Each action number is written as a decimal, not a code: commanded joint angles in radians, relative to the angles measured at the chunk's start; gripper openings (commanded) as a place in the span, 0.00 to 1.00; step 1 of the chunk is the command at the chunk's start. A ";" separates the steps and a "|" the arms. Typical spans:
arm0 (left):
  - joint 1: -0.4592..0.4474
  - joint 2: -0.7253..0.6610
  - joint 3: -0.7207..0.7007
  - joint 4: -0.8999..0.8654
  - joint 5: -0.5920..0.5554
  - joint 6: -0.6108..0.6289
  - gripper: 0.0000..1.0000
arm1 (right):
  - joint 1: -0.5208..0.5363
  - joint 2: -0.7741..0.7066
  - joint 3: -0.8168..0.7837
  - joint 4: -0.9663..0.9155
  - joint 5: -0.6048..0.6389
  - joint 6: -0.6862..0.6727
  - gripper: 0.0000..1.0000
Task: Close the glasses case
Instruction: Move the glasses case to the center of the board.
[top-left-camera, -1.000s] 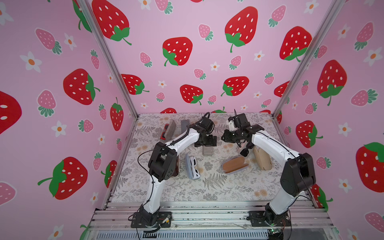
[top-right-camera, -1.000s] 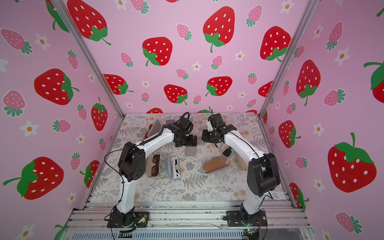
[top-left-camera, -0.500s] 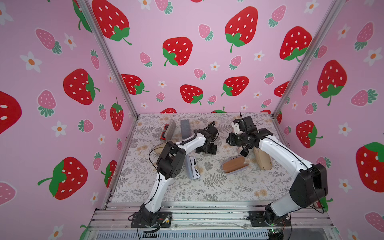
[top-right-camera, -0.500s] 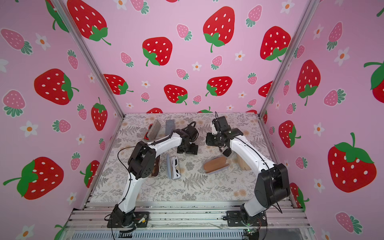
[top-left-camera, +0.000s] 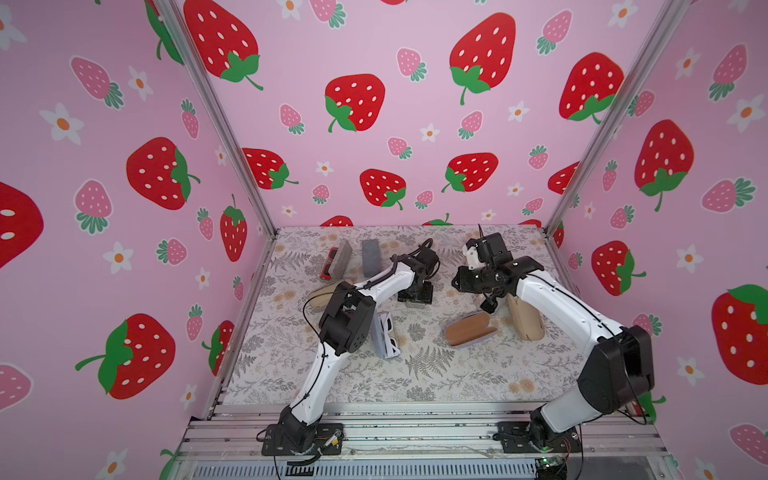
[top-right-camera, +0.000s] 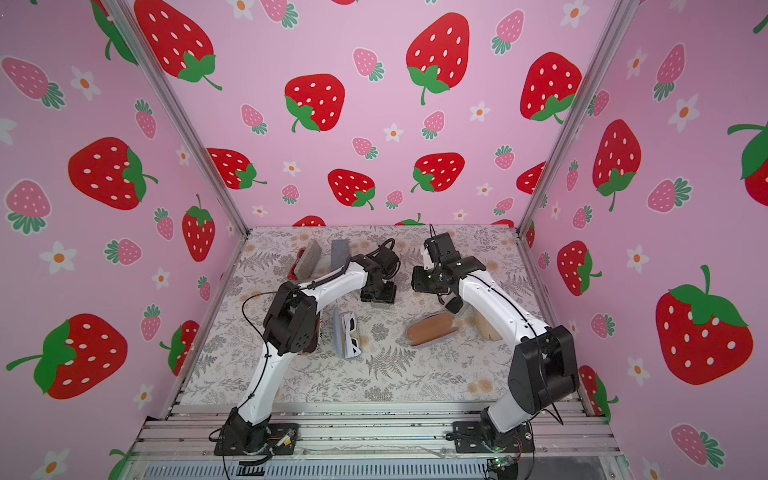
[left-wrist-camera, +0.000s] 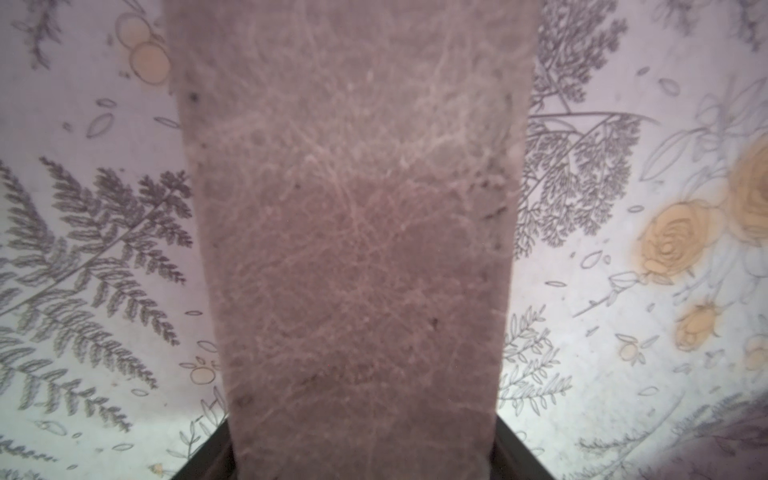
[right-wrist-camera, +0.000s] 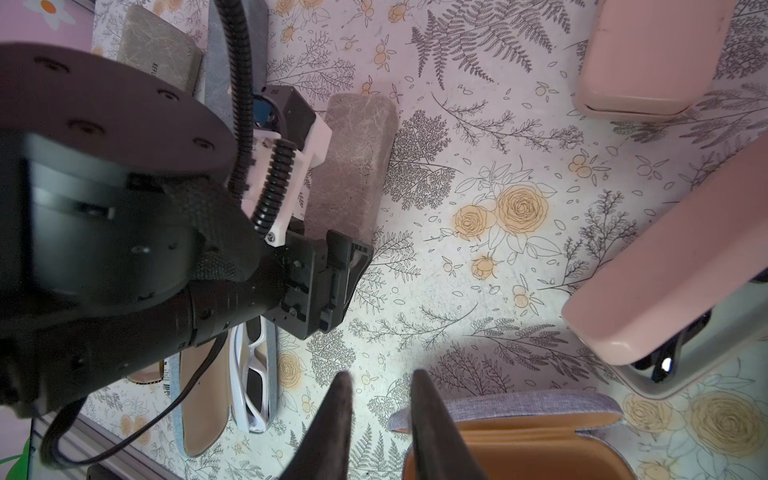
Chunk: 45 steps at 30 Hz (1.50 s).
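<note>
Pink strawberry-printed walls (top-left-camera: 374, 62) are seen around a fern-and-rose patterned worktop (top-left-camera: 415, 374). Near its middle the grey-brown glasses case (right-wrist-camera: 353, 166) is laid flat, its long axis running front to back. Its nearer end is straddled by the left pincer (top-left-camera: 415, 296); whether it is gripped cannot be told. The right pincer (right-wrist-camera: 380, 395) is slightly parted and empty.

Robot lab booth, strawberry-print walls (top-left-camera: 374, 54), aluminium frame (top-left-camera: 415, 432), floral table cover (top-left-camera: 436, 386)

Small dark letters, seemingly "REFL", are showing partly hidden on the taupe glasses case (right-wrist-camera: 158, 45) lying at the counter's (right-wrist-camera: 498, 124) eleven o'clock; nothing else is reading legibly.
</note>
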 joint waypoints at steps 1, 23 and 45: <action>0.032 0.027 0.049 -0.019 -0.015 -0.002 0.67 | 0.006 0.011 -0.005 -0.021 -0.003 -0.014 0.27; 0.234 0.285 0.496 -0.080 0.033 0.045 0.69 | 0.006 0.089 -0.035 0.002 -0.055 0.018 0.28; 0.204 0.037 0.289 -0.029 0.079 0.046 0.88 | 0.023 0.009 -0.091 -0.002 -0.042 0.066 0.34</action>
